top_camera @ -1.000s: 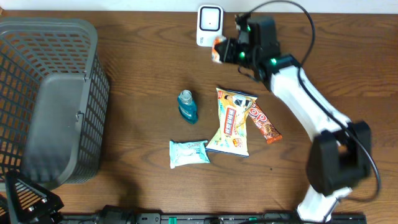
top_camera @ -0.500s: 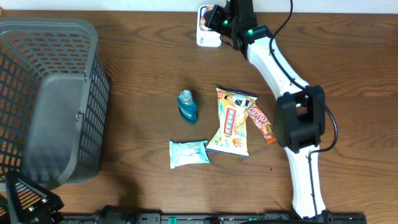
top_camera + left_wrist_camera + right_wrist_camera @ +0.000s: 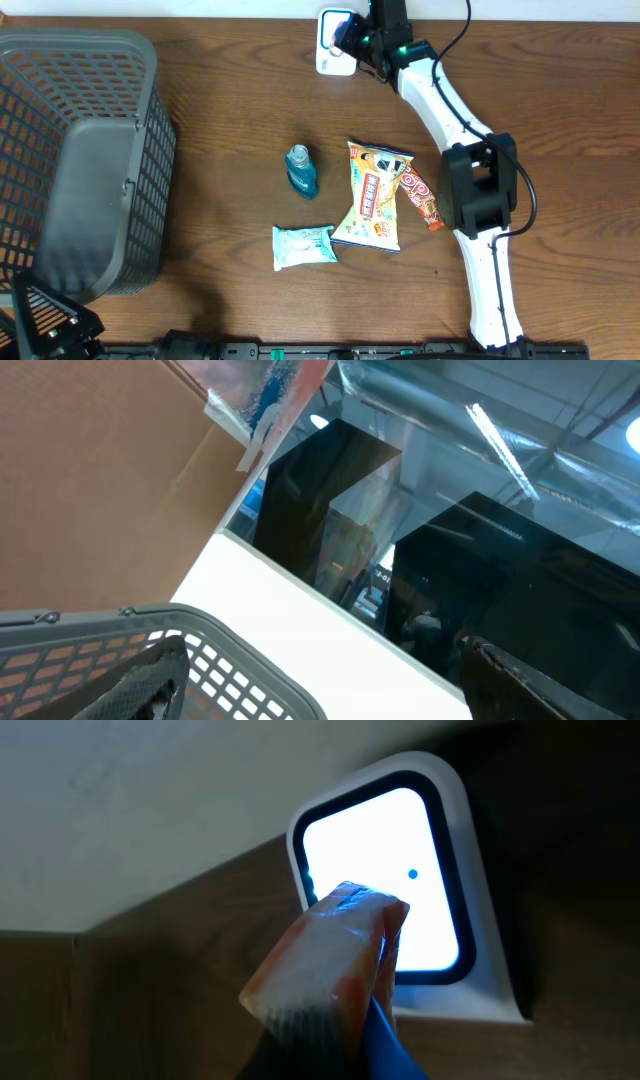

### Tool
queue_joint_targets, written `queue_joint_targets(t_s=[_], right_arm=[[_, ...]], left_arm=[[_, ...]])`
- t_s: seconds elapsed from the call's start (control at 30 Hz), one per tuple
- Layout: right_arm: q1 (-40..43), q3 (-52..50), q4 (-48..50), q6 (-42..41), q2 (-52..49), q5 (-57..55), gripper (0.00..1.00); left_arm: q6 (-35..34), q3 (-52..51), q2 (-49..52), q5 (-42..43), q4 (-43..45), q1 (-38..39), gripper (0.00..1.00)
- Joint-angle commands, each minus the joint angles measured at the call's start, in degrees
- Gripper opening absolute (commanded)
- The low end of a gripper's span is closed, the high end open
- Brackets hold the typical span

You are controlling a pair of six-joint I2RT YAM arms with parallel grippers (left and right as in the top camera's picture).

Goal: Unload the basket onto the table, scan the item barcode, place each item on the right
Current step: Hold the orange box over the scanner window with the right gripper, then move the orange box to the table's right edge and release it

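Now, upper centre of the overhead frame, we note the right end effector (image 3: 349,40) clamped on an orange-edged packet (image 3: 325,955), held before the lit scanner (image 3: 400,840). Left end effector (image 3: 45,322), lower left, stands apart.

- A small crinkled plastic packet (image 3: 325,955), orange along its edges and pale, whitish in the middle, is held up off the table. Its sealed end points up, just in front of the scanner window, and it covers the window's lower left part.
- A white, rounded-rectangle barcode scanner (image 3: 333,45) stands at the far edge of the table, right of centre. Its dark-framed window glows bright white and shows a small blue dot.
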State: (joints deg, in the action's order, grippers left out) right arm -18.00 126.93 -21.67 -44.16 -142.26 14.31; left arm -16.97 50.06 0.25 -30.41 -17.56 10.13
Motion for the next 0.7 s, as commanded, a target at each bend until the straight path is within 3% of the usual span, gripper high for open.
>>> queue_joint_targets(t_s=[0.0, 0.23, 0.5, 0.67], right_arm=[[2.51, 4.24, -5.84, 5.46, 1.84, 2.32, 0.01], [9.38, 5.49, -26.16, 11.15, 8.57, 0.98, 0.01], [21.62, 5.49, -45.7, 11.69, 11.43, -16.87, 0.01], [29.62, 4.9, -52.72, 11.76, 11.41, -28.41, 0.01]], left_arm=[[-0.28, -0.26, -0.09, -0.74, 0.37, -0.2, 0.86], [-0.33, -1.25, -0.09, -0.72, 0.33, -0.2, 0.86], [-12.17, -5.53, -0.09, -0.72, 0.37, -0.2, 0.86], [-12.5, -5.97, -0.09, -0.72, 0.31, -0.2, 0.86]])
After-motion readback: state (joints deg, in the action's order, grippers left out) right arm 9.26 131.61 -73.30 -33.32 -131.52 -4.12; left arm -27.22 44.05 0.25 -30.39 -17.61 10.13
